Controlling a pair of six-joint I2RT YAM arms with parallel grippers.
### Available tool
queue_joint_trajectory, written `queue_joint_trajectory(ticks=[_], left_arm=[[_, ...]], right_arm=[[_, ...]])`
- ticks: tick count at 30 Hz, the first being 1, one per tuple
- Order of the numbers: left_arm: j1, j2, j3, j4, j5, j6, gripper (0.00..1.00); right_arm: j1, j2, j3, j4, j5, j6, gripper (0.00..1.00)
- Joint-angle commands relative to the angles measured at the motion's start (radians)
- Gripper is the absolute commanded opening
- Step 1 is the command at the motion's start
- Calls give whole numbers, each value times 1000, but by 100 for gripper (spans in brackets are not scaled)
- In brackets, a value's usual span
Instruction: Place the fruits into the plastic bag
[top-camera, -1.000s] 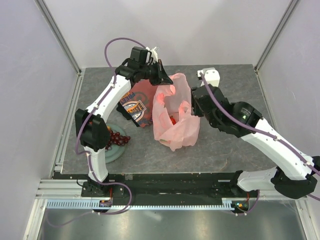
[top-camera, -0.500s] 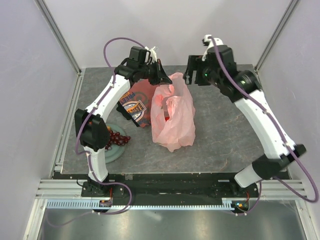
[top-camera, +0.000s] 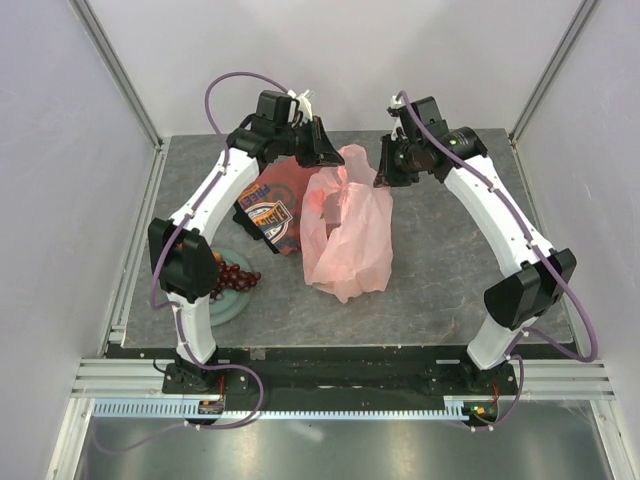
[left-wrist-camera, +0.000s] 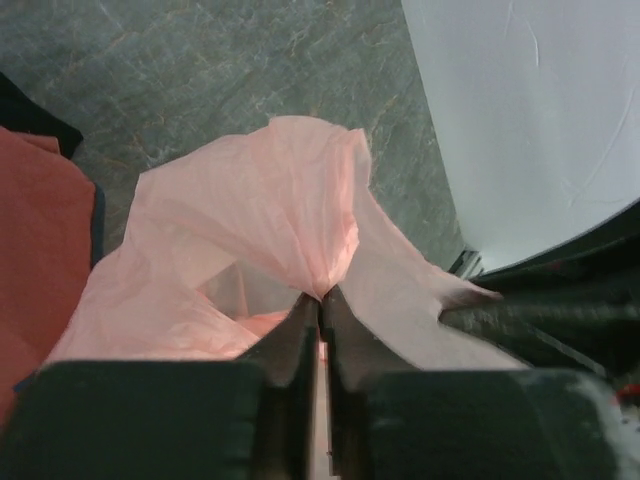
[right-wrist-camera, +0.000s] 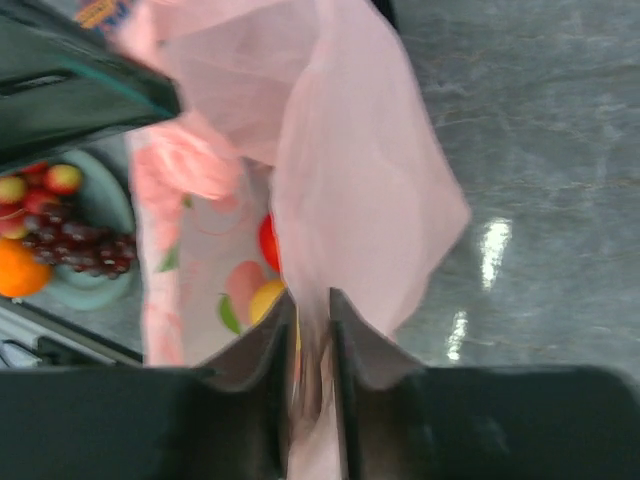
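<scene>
The pink plastic bag (top-camera: 345, 240) stands at the table's middle, held up at its top from both sides. My left gripper (top-camera: 330, 160) is shut on the bag's left handle (left-wrist-camera: 300, 200); its jaws (left-wrist-camera: 321, 297) pinch the film. My right gripper (top-camera: 385, 178) is shut on the bag's right edge (right-wrist-camera: 360, 170), with film between its jaws (right-wrist-camera: 308, 300). Through the bag's mouth I see a red fruit (right-wrist-camera: 268, 240) and a yellow fruit (right-wrist-camera: 262, 298) inside. Dark grapes (top-camera: 238, 277), an orange (right-wrist-camera: 18, 270) and small red pieces (right-wrist-camera: 40, 185) lie on the green plate (top-camera: 226, 303).
A folded red printed cloth (top-camera: 272, 205) lies left of the bag, under my left arm. The plate sits at the table's near left by the left arm's base. White walls enclose the table on three sides.
My right arm moved from high above the bag's right side to the back, then came down and closed on the bag's right top edge. The bag stands about as tall as before. My left gripper kept its hold.
</scene>
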Motion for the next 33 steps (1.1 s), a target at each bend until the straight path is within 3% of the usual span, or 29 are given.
queue_joint_trajectory(ticks=[1, 2, 5, 9, 10, 14, 17, 25, 27, 31, 33], left_arm=[[6, -40, 64, 48, 40, 69, 34], [6, -58, 70, 63, 39, 78, 51], [10, -115, 69, 91, 8, 135, 67], [41, -225, 38, 97, -75, 163, 74], [55, -253, 3, 97, -127, 164, 81], [85, -440, -126, 85, -305, 178, 94], [98, -583, -224, 28, -449, 177, 98], [185, -797, -454, -488, -823, -9, 99], [237, -845, -520, -528, -833, -56, 99], [456, -976, -696, -539, -755, -78, 99], [501, -1031, -744, -559, -757, -98, 99]], right_arm=[[-43, -16, -34, -3, -7, 12, 6], [-49, -16, -43, 0, -10, 14, 1], [-92, -18, -103, 31, -44, 32, 0], [-124, -16, -126, 60, -79, 38, 0], [-127, -15, -128, 60, -82, 37, 0], [-147, -9, -125, 63, -101, 31, 0], [-152, -9, -131, 68, -104, 32, 0], [-152, -15, -154, 85, -116, 34, 0], [-150, -19, -168, 92, -125, 37, 0], [-152, -27, -180, 103, -138, 40, 0], [-150, -29, -181, 109, -151, 41, 0]])
